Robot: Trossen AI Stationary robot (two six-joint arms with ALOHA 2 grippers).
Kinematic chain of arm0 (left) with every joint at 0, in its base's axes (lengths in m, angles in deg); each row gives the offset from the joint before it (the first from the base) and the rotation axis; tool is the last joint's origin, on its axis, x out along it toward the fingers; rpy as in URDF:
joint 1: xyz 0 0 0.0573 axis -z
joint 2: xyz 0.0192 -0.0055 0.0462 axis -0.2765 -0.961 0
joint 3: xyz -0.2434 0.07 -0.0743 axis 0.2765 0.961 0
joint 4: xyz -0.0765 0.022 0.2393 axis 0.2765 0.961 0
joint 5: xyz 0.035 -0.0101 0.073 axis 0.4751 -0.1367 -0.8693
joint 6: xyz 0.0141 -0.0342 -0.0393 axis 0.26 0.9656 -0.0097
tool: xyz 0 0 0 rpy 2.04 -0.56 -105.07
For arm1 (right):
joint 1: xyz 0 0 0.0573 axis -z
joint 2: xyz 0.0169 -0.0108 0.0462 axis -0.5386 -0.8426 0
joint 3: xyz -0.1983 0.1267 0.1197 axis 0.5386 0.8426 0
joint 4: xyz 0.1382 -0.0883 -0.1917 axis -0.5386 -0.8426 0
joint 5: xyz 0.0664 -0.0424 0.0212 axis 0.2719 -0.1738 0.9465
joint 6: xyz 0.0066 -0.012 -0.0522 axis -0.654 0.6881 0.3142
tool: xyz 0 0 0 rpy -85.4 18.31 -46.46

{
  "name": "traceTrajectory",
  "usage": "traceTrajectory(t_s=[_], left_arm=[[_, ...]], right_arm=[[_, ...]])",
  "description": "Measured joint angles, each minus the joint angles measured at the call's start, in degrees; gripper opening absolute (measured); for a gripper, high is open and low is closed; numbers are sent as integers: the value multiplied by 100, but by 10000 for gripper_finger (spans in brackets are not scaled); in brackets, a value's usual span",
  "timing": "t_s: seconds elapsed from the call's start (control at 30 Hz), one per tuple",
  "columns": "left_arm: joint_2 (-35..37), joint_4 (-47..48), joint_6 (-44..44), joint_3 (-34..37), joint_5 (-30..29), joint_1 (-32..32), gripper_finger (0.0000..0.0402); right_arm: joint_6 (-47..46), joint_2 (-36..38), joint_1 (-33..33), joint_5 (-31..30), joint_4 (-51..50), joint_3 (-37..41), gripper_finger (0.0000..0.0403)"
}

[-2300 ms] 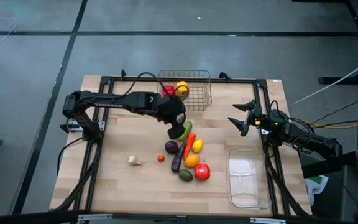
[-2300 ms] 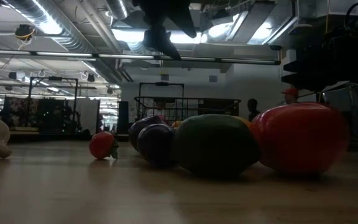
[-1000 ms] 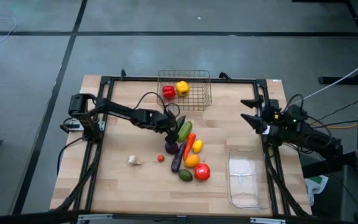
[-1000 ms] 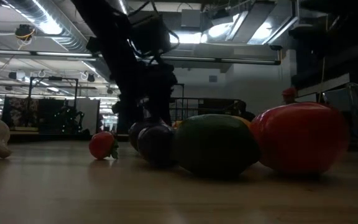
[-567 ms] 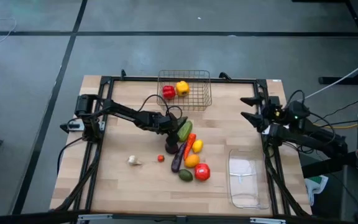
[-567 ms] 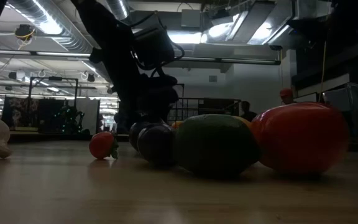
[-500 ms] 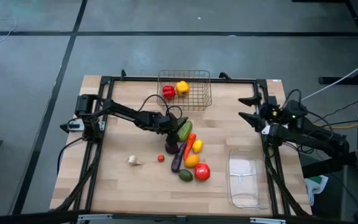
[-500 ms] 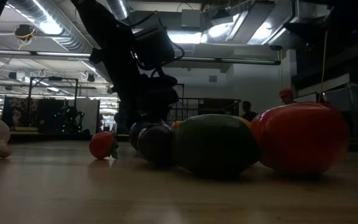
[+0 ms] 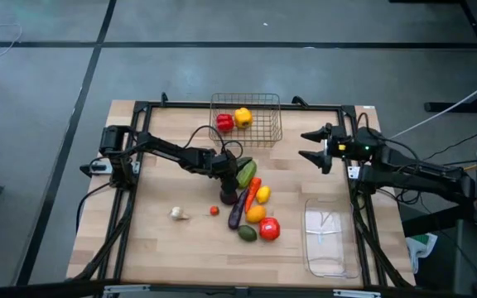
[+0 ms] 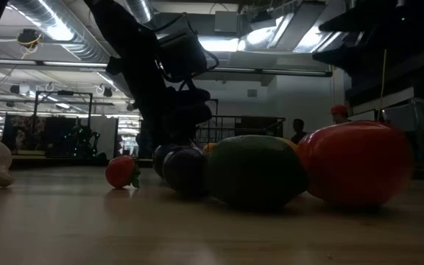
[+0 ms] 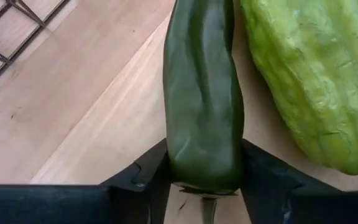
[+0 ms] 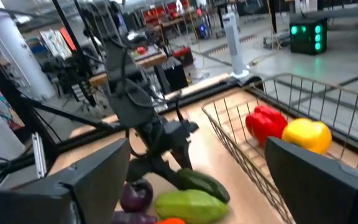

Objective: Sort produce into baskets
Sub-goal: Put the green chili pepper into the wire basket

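High view: the left gripper (image 9: 228,168) has come down at the top of the produce pile and closed in on a dark green pepper (image 9: 237,166), below the square wire-mesh basket (image 9: 247,118); the right gripper (image 9: 313,146), fingers apart, has swung inward. Left wrist view alone shows both fingers (image 11: 145,177) pressing the dark green pepper's flanks, a pale green bumpy squash (image 11: 309,87) just beside. The pepper looks ready to lift.
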Motion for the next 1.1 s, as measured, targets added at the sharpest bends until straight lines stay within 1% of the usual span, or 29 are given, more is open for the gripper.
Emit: traceTrajectory(t_s=[0.13,0.27,0.5,0.77,0.93,1.1], left_arm=[[99,42,2,-13,2,-1,146],[304,94,2,-73,2,-7,157],[826,162,-244,-160,2,-17,156],[1562,113,-247,-162,1,-387,158],[1890,-329,-305,-162,-4,-841,161],[1972,-1297,-422,-164,-7,-1300,161]], right_arm=[[-2,-334,2,0,-2,0,369],[-2,-572,0,0,22,0,369],[-2,-903,-2,1,49,0,369],[0,-1247,-2,101,573,0,369],[2,-1472,-2,101,796,0,369],[2,-1714,-2,101,911,0,369]])
